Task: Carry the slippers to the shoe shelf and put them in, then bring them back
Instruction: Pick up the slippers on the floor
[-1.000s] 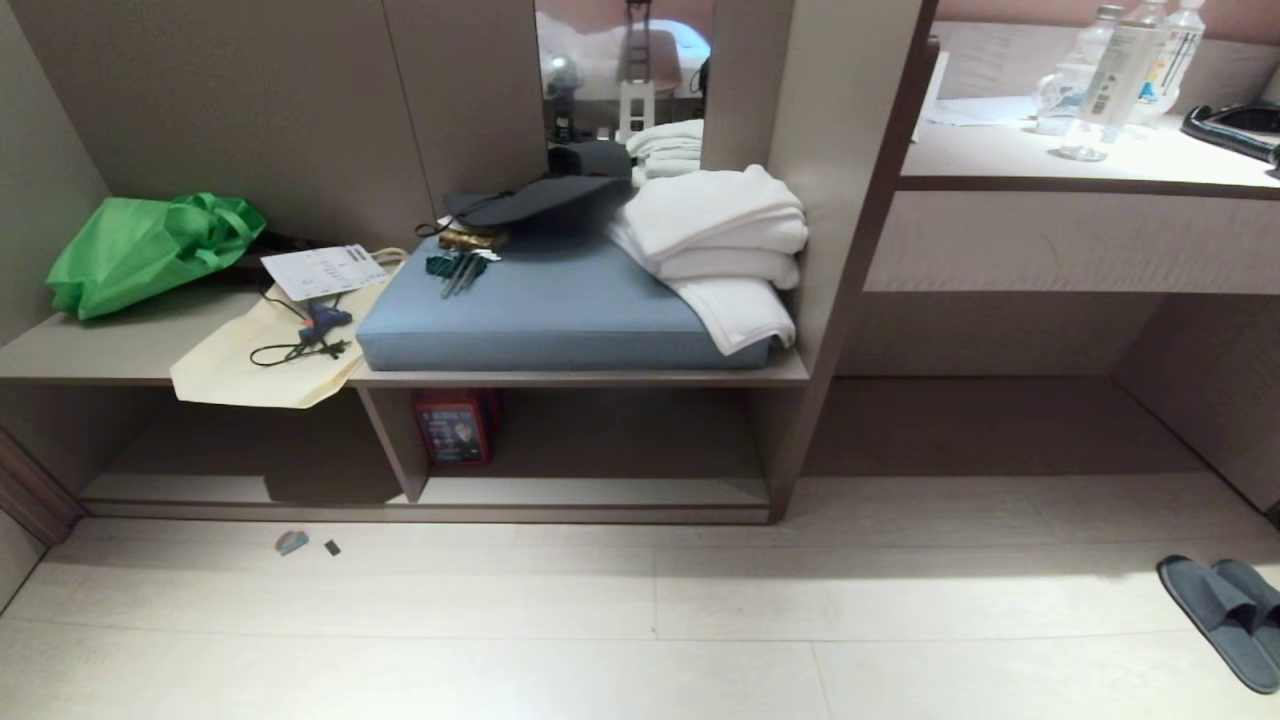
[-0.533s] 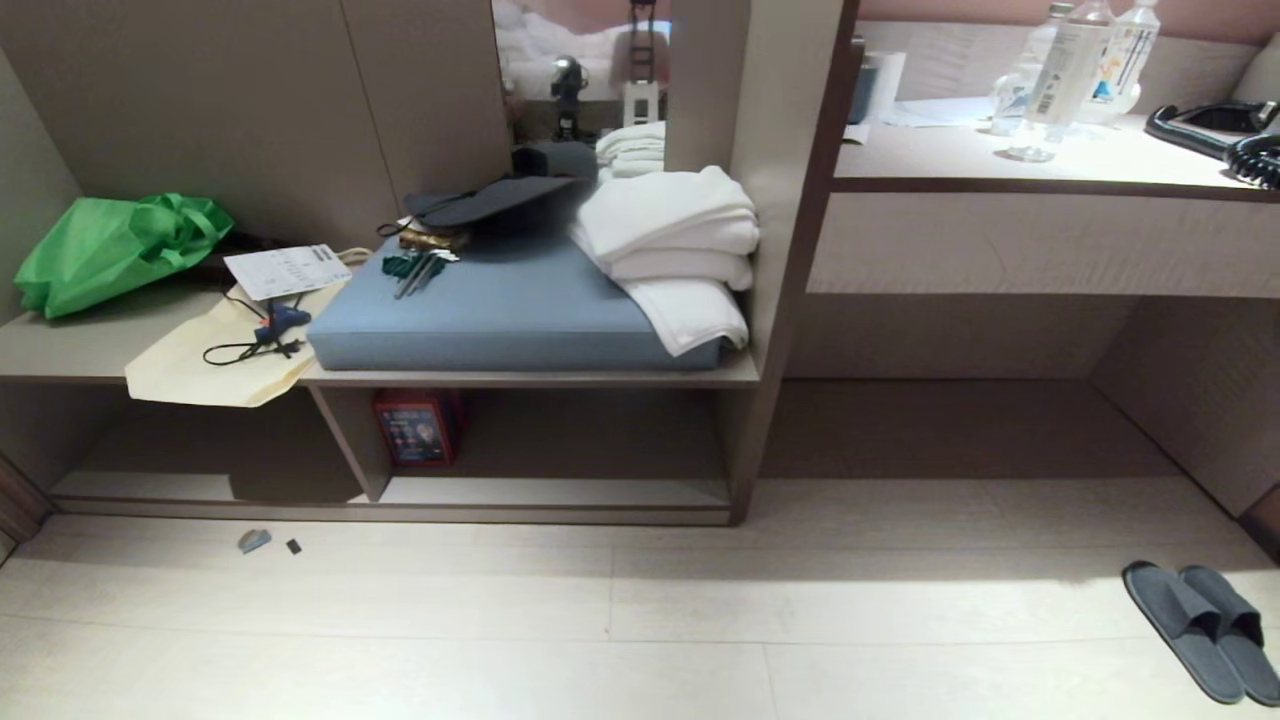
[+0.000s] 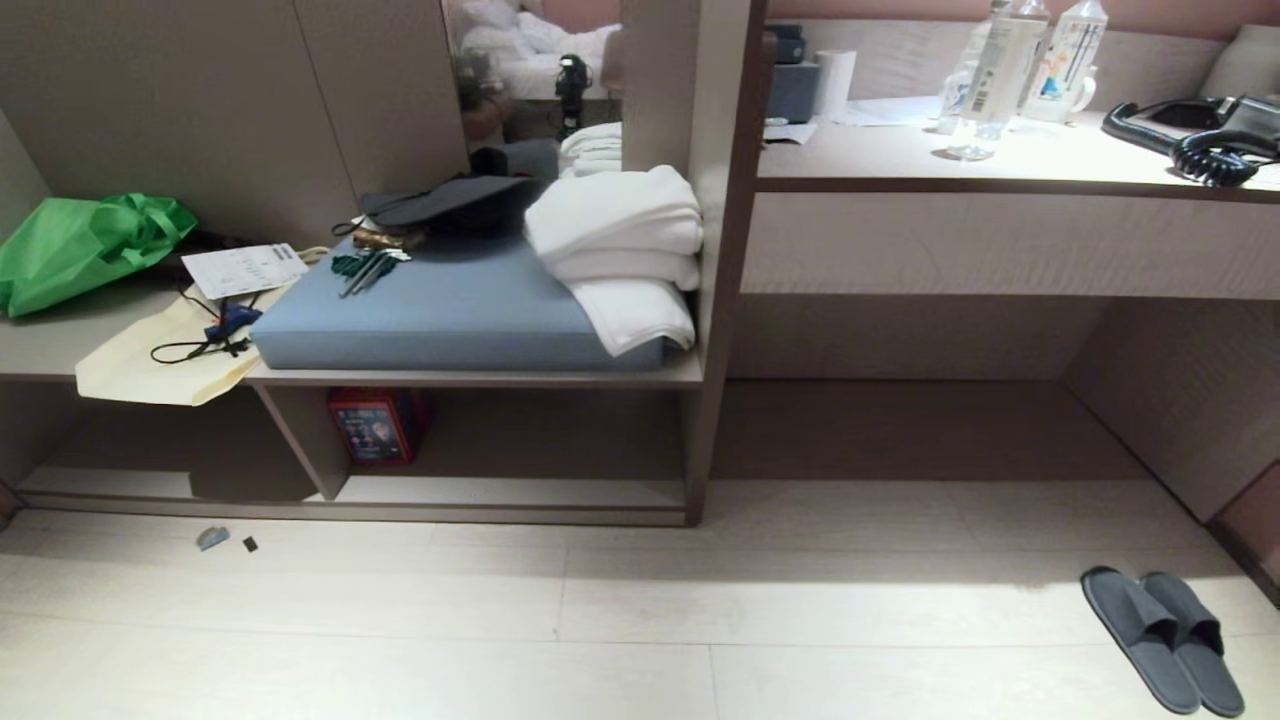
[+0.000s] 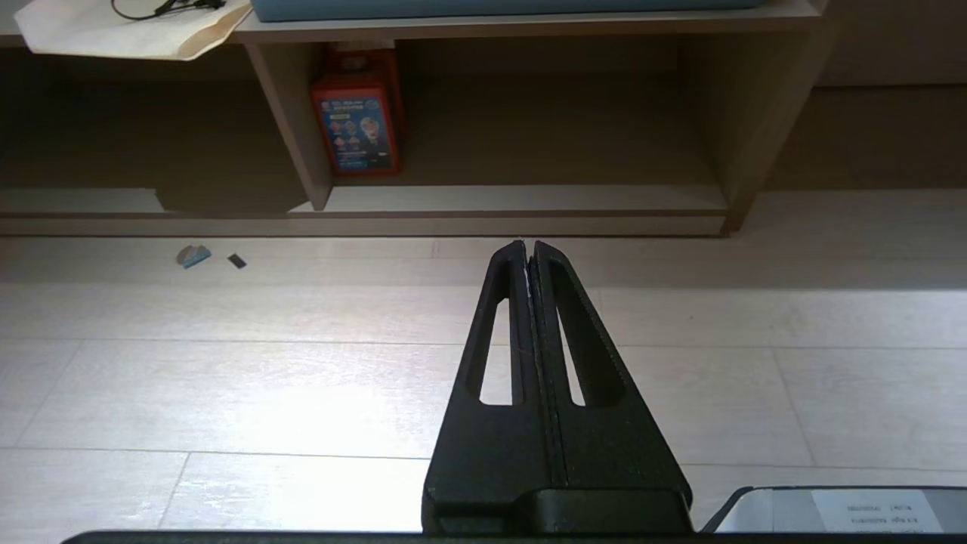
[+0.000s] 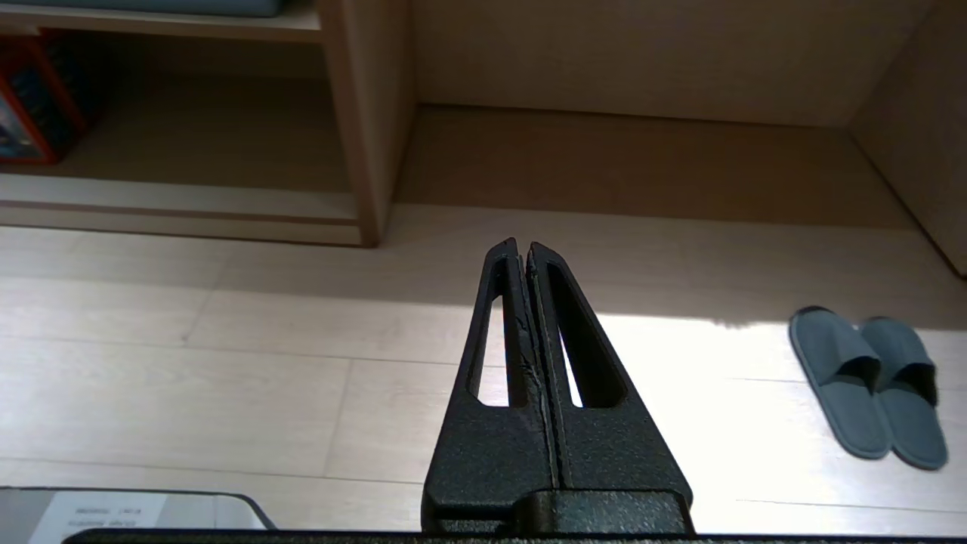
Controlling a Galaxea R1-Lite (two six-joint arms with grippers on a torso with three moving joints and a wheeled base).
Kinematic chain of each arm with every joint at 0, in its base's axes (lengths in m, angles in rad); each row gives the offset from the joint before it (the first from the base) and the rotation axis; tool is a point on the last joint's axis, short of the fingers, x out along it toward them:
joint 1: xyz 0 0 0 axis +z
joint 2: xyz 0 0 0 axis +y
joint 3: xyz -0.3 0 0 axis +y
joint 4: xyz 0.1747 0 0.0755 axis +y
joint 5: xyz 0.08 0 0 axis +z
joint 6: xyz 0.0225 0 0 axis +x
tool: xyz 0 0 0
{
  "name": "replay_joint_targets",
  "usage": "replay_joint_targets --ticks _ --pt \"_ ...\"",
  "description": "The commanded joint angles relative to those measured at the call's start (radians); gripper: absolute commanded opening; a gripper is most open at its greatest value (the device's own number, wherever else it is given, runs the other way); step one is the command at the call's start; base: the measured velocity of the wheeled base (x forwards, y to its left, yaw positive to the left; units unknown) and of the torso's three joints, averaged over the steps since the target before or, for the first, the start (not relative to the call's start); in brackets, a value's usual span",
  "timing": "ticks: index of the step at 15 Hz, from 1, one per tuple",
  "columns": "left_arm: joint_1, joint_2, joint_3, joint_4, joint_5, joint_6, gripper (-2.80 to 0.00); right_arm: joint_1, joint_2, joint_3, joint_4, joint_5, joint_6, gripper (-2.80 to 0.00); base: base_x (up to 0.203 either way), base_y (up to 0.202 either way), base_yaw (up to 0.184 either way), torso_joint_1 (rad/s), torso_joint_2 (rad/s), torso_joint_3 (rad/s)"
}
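Two slippers (image 3: 1160, 637) lie side by side and touching on the pale floor (image 3: 620, 640) at the far right of the head view, toes pointing toward the furniture, whole and in plain sight; the right wrist view shows the same pair (image 5: 869, 385) in a bright patch of light. They are well apart from the shelf (image 3: 500, 495), the low cubby with a pale base board to their left. An upright panel (image 3: 295, 440) splits the shelf, and a red box (image 3: 375, 425) stands just beside it in the right-hand compartment; the print on the box is too small to read. The left compartment lies in deep shadow and its left end is cut off by the frame. Between slippers and shelf opens a taller desk recess (image 3: 910, 425) with no base board. Above the shelf sit a blue cushion (image 3: 440, 320), folded white towels (image 3: 620, 245) and a dark hat (image 3: 450, 205); a green bag (image 3: 80, 250) is cut off at the left edge. Two small scraps (image 3: 225, 540) lie on the floor before the shelf, too small to identify. Neither arm shows in the head view. Each wrist view shows its own gripper over bare floor, the left gripper (image 4: 526, 246) and the right gripper (image 5: 523, 245) both with jaws clenched together, holding nothing.
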Motion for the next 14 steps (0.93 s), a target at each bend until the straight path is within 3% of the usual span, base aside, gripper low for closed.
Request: replay_joint_targets --ticks 1,14 --pt "0.0 0.001 0.0 0.0 0.0 -0.001 -2.8 0.0 0.001 0.0 0.0 -0.001 0.0 -2.8 0.0 -0.199 0.002 0.002 0.0 0.002" --pt "0.0 0.001 0.0 0.0 0.0 -0.001 -2.8 0.0 0.001 0.0 0.0 0.0 0.0 -2.8 0.0 -0.197 0.003 0.003 0.0 0.003"
